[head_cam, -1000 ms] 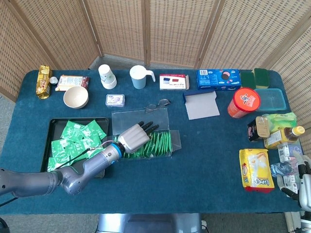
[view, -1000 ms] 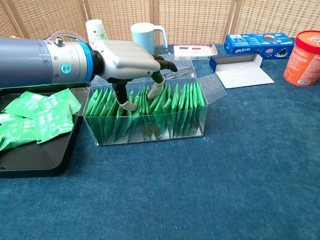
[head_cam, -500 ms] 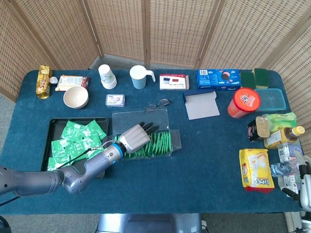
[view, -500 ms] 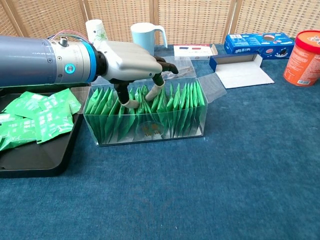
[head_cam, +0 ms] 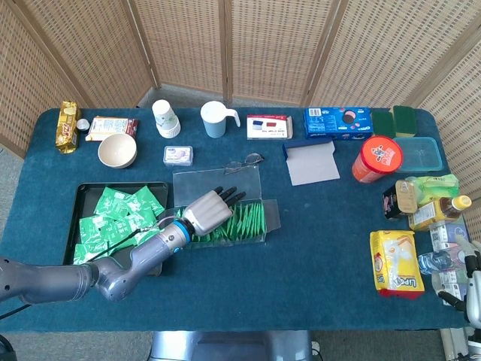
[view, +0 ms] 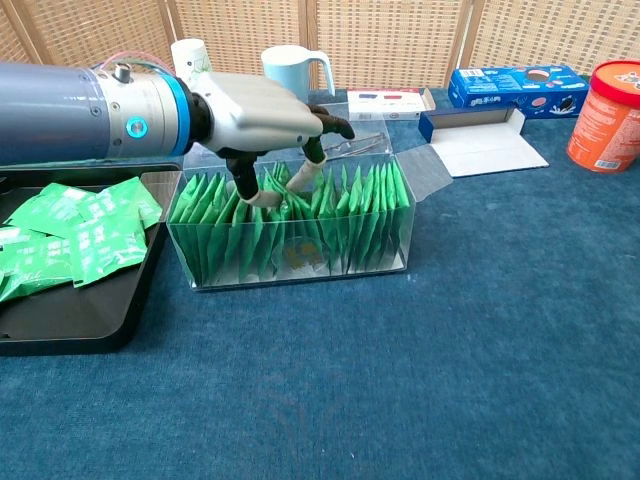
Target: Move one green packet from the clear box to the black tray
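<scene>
Woven cane screens stand behind my blue-covered bench [head_cam: 316, 248]. Upright in a tight row inside the clear box [view: 290, 262], near the middle of the bench, stand the green packets [view: 345, 215]; none has left the box in my grasp. My left robot hand [view: 265, 115] hovers over the box's left half, fingers [view: 258, 196] curled down so the tips reach among the packet tops. Thumb and a finger look close together there, yet I cannot tell whether a packet is truly pinched between them. To the left, close beside the box, the black tray [view: 60, 320] lies by the bench's left edge and already carries a loose pile of green packets [view: 85, 235].

I judge this to be the picking step: a single packet must be separated from its neighbours. Next I would need a firm pinch on one top edge, a straight lift clear of the box wall, then a short carry left over the tray.

Compared with a second ago, my left robot hand sits at about the same height and its fingertips are still among the packet tops.

My right robot hand [head_cam: 472, 289] barely shows at the bench's near right corner; its state I cannot tell. A pale mug [view: 295, 70], a paper cup [view: 192, 58] and a blue biscuit box [view: 515, 85] line the far edge.
</scene>
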`<state>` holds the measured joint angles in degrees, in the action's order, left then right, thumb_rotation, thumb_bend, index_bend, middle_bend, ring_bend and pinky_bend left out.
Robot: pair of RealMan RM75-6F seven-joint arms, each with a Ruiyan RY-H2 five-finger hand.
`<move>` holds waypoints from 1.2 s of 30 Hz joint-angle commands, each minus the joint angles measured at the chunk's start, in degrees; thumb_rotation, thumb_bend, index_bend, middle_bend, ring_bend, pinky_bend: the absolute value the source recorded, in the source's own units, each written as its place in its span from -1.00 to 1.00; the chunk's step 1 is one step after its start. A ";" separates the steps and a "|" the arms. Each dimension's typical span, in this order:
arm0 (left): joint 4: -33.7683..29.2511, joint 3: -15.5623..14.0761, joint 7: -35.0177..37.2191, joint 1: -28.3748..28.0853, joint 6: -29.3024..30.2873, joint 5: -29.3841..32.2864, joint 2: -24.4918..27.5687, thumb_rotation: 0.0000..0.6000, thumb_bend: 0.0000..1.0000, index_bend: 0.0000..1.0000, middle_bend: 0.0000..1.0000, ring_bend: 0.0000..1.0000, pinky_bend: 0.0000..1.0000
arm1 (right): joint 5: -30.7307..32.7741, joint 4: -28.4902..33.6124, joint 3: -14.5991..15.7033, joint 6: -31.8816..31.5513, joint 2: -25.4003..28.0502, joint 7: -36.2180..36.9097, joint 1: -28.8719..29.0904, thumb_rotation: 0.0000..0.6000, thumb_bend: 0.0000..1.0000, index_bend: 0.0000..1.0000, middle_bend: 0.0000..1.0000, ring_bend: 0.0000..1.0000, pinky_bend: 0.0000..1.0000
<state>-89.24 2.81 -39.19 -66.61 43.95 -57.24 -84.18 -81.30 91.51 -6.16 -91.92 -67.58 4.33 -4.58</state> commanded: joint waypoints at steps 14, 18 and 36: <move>-7.05 3.43 9.01 5.34 9.50 -8.61 6.64 1.00 -0.25 0.12 -0.86 -1.00 -0.62 | -0.67 -0.72 -0.29 0.19 -0.62 0.84 0.54 0.71 -0.22 -0.77 -0.53 -0.76 -0.61; -9.19 4.81 11.92 7.07 12.45 -11.23 9.13 1.00 -0.25 0.12 -0.86 -1.00 -0.62 | -0.73 -0.92 -0.32 0.42 -0.73 1.02 0.72 0.71 -0.22 -0.77 -0.53 -0.76 -0.61; -20.30 3.01 16.98 18.54 19.91 -14.87 25.99 1.00 -0.25 0.12 -0.86 -1.00 -0.62 | -1.20 -1.64 -0.41 3.31 -1.26 1.43 2.89 0.70 -0.22 -0.82 -0.53 -0.76 -0.61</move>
<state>-108.20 7.16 -22.41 -50.33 62.38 -71.35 -60.61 -82.48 89.93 -6.54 -88.74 -68.75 5.81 -1.82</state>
